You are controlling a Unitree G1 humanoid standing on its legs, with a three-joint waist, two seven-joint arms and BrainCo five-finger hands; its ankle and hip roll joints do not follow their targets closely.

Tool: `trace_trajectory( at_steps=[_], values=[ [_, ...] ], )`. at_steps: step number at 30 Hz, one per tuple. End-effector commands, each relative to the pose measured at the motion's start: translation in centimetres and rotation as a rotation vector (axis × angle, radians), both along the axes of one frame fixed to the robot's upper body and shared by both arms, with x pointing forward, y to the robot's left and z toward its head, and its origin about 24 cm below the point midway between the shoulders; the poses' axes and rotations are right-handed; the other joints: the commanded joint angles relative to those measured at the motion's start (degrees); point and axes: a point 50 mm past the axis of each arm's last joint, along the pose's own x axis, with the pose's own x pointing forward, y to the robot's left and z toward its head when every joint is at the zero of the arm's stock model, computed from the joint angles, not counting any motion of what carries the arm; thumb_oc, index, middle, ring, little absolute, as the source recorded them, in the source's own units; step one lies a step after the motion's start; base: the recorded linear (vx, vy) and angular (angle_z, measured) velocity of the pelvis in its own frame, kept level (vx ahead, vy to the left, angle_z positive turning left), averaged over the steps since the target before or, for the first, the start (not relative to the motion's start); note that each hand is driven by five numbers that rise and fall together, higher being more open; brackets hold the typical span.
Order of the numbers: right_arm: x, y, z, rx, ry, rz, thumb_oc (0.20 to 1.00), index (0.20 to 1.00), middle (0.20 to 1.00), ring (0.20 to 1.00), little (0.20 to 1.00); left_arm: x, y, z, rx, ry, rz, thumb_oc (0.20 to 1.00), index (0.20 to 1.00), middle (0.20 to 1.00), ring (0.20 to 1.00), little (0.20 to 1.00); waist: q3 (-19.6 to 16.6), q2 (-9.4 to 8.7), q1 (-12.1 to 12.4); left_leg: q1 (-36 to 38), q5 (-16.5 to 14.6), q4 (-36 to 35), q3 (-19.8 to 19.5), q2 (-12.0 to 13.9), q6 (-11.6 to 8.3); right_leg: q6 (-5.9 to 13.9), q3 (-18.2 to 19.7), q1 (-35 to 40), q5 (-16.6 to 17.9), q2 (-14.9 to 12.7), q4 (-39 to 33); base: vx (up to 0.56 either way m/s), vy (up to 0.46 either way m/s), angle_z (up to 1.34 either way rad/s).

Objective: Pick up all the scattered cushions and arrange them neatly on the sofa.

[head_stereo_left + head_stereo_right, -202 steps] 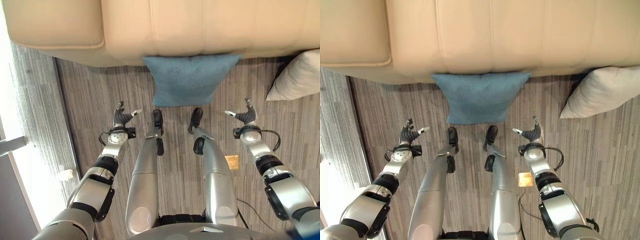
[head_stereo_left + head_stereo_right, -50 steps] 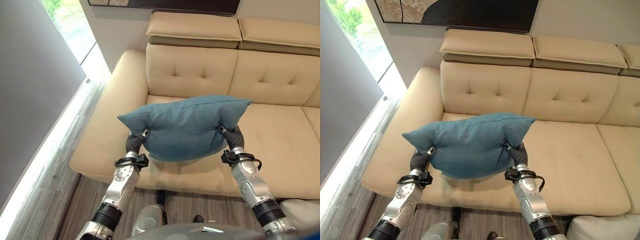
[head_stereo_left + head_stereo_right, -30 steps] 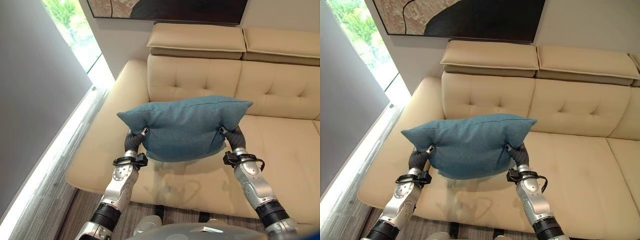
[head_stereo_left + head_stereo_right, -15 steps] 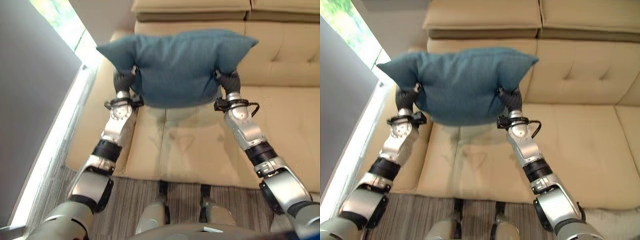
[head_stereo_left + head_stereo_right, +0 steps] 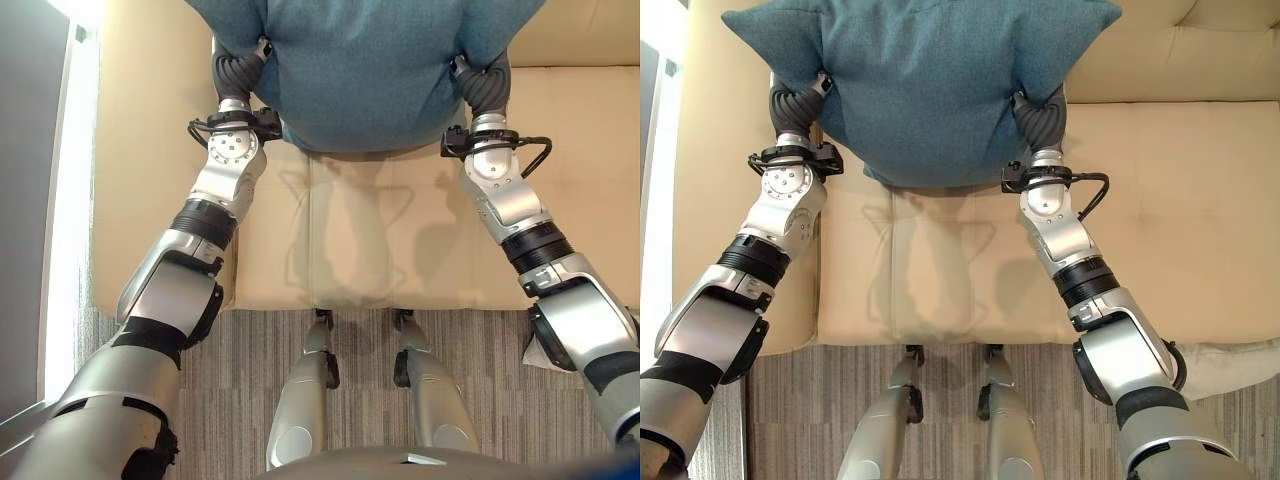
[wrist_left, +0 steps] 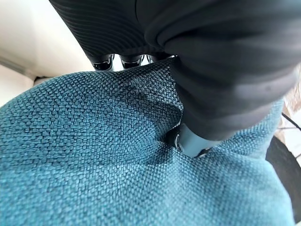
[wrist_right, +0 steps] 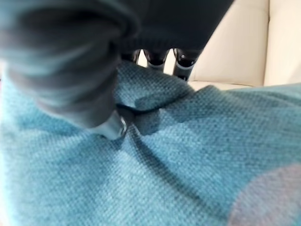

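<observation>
**Blue cushion carried out over the seat**

Over the cream leather sofa [image 5: 1180, 200], at the top centre of the head views, I hold the teal woven-fabric cushion [image 5: 925, 80] between both hands. My left hand [image 5: 792, 105] grips its left edge and my right hand [image 5: 1040, 115] its right edge, each with thumb and fingers pinched into the cloth. Half a second ago the cushion hung in front of the backrest with the headrests in sight; now my arms reach further forward and the camera has tipped down, so the seat and the striped grey floor [image 5: 250, 390] take up the frame. I judge the cushion close to its set-down spot against the backrest, with release next.

Both wrist views show what the head views hide: the left thumb [image 6: 188, 139] sunk into a fold of the weave and dark fingertips [image 7: 160, 57] curled over the edge. At lower right of the right eye view a corner of a pale grey cushion [image 5: 1230, 365] lies on the floor beside the sofa, waiting to be collected.
</observation>
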Motion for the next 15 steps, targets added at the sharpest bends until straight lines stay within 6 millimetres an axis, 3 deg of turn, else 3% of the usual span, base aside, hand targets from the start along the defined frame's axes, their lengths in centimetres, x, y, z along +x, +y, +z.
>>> trace_trajectory(
  at_steps=[1, 2, 3, 4, 10, 15],
  values=[
    [-1.4, 3.8, 7.6, -0.119, -0.299, 0.094, 0.200, 0.200, 0.200, 0.200, 0.200, -1.0, -1.8, 6.9, 0.156, -0.231, -0.042, 0.288, 0.288, 0.288, 0.288, 0.288, -3.0, -1.29, 0.2, 0.2, -3.2, 0.3, -1.0, -1.2, -4.24, 7.17, -1.0, 0.6, -1.7, -4.3, 1.1, 0.00, 0.000, 0.00],
    [-1.4, 3.8, 7.7, -0.130, -0.300, 0.084, 0.200, 0.200, 0.200, 0.200, 0.200, -1.1, -1.8, 7.4, 0.172, -0.242, -0.034, 0.853, 0.853, 0.853, 0.853, 0.853, -3.0, -1.35, 0.3, -0.4, -3.1, 0.3, -1.0, -1.1, -4.29, 7.23, -1.1, 0.0, -1.6, -4.3, 1.0, -0.04, -0.022, 0.00],
    [-1.0, 3.3, 8.4, -0.190, -0.300, 0.008, 0.520, 0.520, 0.520, 0.520, 0.520, -1.2, -1.4, 9.2, 0.241, -0.266, 0.028, 1.000, 1.000, 1.000, 1.000, 1.000, -3.1, -1.38, 0.5, -2.0, -2.7, 0.3, -1.3, -1.0, -4.50, 7.47, -1.3, -1.4, -1.2, -4.2, 0.8, -0.04, -0.017, -0.01],
    [-0.8, 3.2, 8.6, -0.215, -0.301, -0.020, 1.000, 1.000, 1.000, 1.000, 1.000, -1.3, -1.3, 9.8, 0.267, -0.277, 0.053, 1.000, 1.000, 1.000, 1.000, 1.000, -3.1, -1.40, 0.6, -2.5, -2.6, 0.3, -1.4, -1.0, -4.54, 7.51, -1.4, -1.9, -1.1, -4.2, 0.8, 0.00, 0.000, 0.00],
    [0.0, 0.7, 11.3, -0.385, -0.307, -0.313, 1.000, 1.000, 1.000, 1.000, 1.000, -1.4, 0.2, 11.9, 0.286, -0.284, 0.231, 1.000, 1.000, 1.000, 1.000, 1.000, -4.4, -1.87, 1.7, -3.1, -2.6, 0.3, -2.3, -1.1, -4.77, 7.75, -2.1, -2.1, -1.2, -4.1, 0.4, 0.01, -0.033, 0.02],
    [0.3, -1.5, 13.2, -0.442, -0.268, -0.431, 1.000, 1.000, 1.000, 1.000, 1.000, -1.4, 1.1, 12.4, 0.209, -0.270, 0.220, 1.000, 1.000, 1.000, 1.000, 1.000, -5.7, -2.44, 2.6, -2.3, -2.7, 0.3, -2.8, -1.2, -5.07, 7.72, -2.7, -0.9, -1.6, -4.1, 0.3, 0.02, -0.029, 0.11]
  ],
)
